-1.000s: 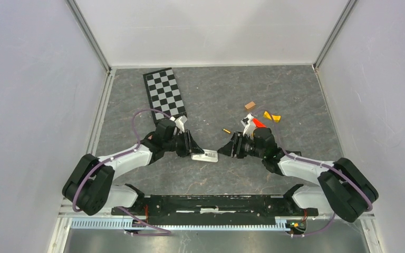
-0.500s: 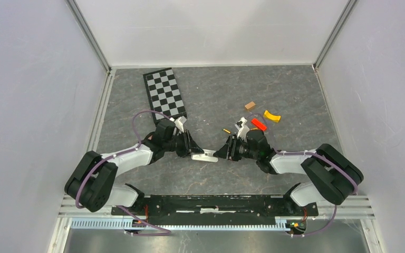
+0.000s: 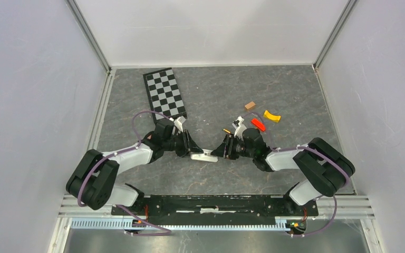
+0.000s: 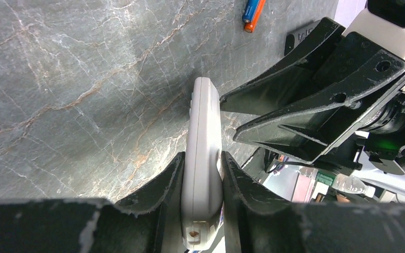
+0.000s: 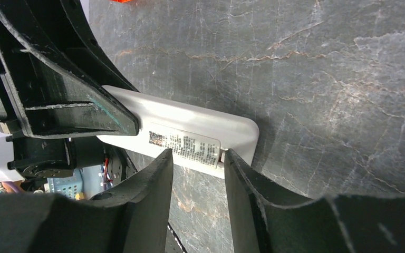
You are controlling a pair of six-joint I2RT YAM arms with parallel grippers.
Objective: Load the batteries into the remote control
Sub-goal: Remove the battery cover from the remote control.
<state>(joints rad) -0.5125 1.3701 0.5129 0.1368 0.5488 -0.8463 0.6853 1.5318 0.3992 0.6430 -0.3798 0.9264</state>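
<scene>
The left arm (image 3: 132, 154) and right arm (image 3: 290, 156) lie low and stretched forward, wrists turned inward to meet at the remote control (image 4: 204, 118) from opposite ends. The left gripper (image 4: 201, 161) is clamped across the remote's two broad faces at one end, holding it up on its long edge. The right gripper (image 5: 198, 155) stands partly open with nothing pinched, tips at the labelled back near the free end. The remote looks light, stiff and smooth, apt to slip, best pinched across its broad faces. Past its free end lie the batteries (image 4: 253, 9), blue and orange side by side: small, hard, ready to roll, best nipped mid-length.
</scene>
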